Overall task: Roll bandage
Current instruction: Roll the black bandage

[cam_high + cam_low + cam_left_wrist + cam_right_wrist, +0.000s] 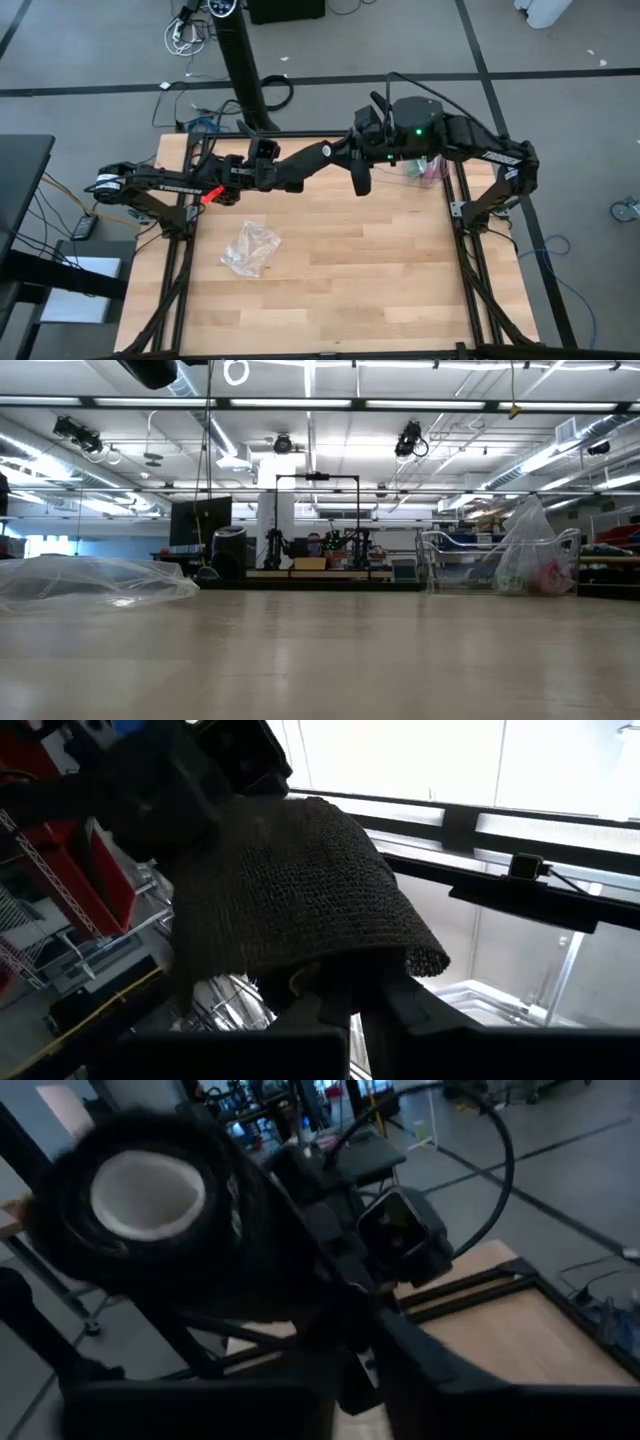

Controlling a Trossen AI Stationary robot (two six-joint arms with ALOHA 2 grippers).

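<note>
in the high view the two grippers meet above the table's far edge, too small and dark to tell their fingers apart; the bandage [360,176] stretches between the grippers as a dark strip, slanting up to its roll at the right one

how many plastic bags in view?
2. One clear crumpled bag lies on the table, front left, near the left edge of the low view. Another bag with pink contents sits at the back right by the right arm. More could be hidden under the arms.
</note>
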